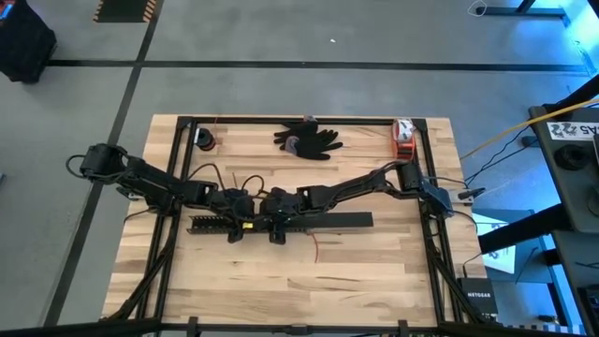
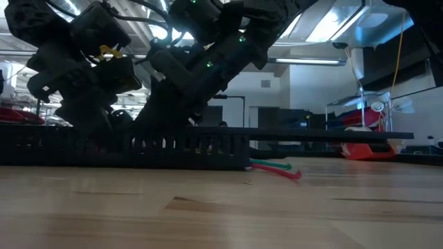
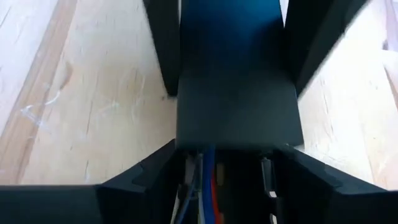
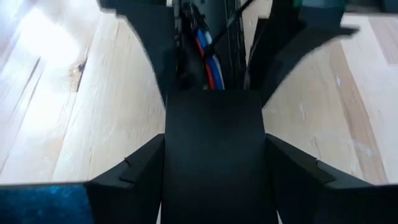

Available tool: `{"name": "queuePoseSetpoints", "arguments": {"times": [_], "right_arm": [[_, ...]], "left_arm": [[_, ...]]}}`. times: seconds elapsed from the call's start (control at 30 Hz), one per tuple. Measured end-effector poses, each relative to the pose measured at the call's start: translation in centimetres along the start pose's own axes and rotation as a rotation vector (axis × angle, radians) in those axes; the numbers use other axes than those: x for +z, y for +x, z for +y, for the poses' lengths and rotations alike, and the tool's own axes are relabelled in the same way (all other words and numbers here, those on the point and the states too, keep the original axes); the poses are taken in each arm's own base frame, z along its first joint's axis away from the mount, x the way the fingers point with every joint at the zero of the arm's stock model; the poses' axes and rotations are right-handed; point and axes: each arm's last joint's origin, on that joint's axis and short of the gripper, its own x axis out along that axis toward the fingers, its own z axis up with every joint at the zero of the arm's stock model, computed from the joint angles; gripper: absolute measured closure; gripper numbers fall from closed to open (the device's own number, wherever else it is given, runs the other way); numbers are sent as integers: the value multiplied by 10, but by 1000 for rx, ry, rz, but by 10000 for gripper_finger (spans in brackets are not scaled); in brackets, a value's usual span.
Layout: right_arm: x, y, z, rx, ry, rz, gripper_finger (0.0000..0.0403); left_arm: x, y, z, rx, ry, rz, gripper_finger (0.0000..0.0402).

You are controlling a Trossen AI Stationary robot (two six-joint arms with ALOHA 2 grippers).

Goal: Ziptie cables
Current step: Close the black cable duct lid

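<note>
A long black comb-slotted bar (image 1: 211, 225) lies across the table's middle, with a flat black strip (image 1: 342, 221) running on from it toward the right. The cables (image 3: 202, 186), thin blue, red and white wires, lie inside the bar's channel. Red and green ends (image 2: 277, 168) stick out onto the wood. My left gripper (image 1: 239, 227) straddles the slotted bar. My right gripper (image 1: 278, 227) straddles the strip just beside it, and the two face each other. The ziptie is out of view. My left gripper has its two fingers (image 3: 149, 177) against the slotted bar's two long sides (image 3: 186, 158), where the strip's end covers the channel. The fingers slant down and lie across the bar, which rests on the table. My right gripper pinches the flat strip by its two long edges (image 4: 171, 155), one finger (image 4: 134, 168) on each side. It slants down from the table's right and lies across the strip. The strip is held level above the table.
A black glove (image 1: 309, 139), a small dark roll (image 1: 205, 140) and a red-orange tool (image 1: 403, 139) lie along the far edge. Black frame rails (image 1: 178, 187) border the wood. A loose red wire (image 1: 315, 248) lies just in front of the strip.
</note>
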Motion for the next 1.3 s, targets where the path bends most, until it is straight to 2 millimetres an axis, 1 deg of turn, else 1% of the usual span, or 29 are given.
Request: {"name": "queuePoseSetpoints", "arguments": {"times": [0.1, 0.27, 0.33, 0.43, 0.53, 0.67, 0.73, 0.83, 0.93, 1.0, 1.1, 1.2, 1.3], "right_arm": [[-2, 4, 0, -10, -2, -9, 178], [-2, 5, 0, -37, 22, -15, 178], [0, 6, 0, -41, 24, -39, 178], [-2, 6, -1, -49, 25, -21, 178], [-3, 4, -2, -64, 19, 5, 178], [-4, 4, -2, -67, 9, 22, 178], [-4, 4, -2, -65, 12, 20, 178], [-4, 4, -3, -65, 17, 21, 178], [-4, 4, -3, -70, 16, 22, 178], [-4, 4, -3, -74, 15, 22, 178], [-3, 4, -3, -74, 14, 16, 178], [-4, 4, -3, -74, 13, 12, 178], [-4, 4, -3, -74, 13, 12, 178]], "left_arm": [[0, 2, -2, -3, 20, -10, 179], [1, 7, -6, -14, 62, -43, 157], [6, 11, -7, -11, 78, -58, 145], [14, 14, -6, -7, 75, -50, 128], [23, 12, -3, 10, 67, -10, 118], [35, -5, -5, 31, 89, 80, 117], [41, -17, -7, 42, 94, 91, 119], [50, -42, -10, 60, 80, 73, 121], [46, -61, -11, 100, 39, 94, 121], [41, -70, -10, 133, 12, 103, 121], [35, -75, -8, 155, -18, 99, 121], [43, -73, -8, 145, -3, 2, 121], [45, -65, -4, 167, 35, 9, 121]]}}
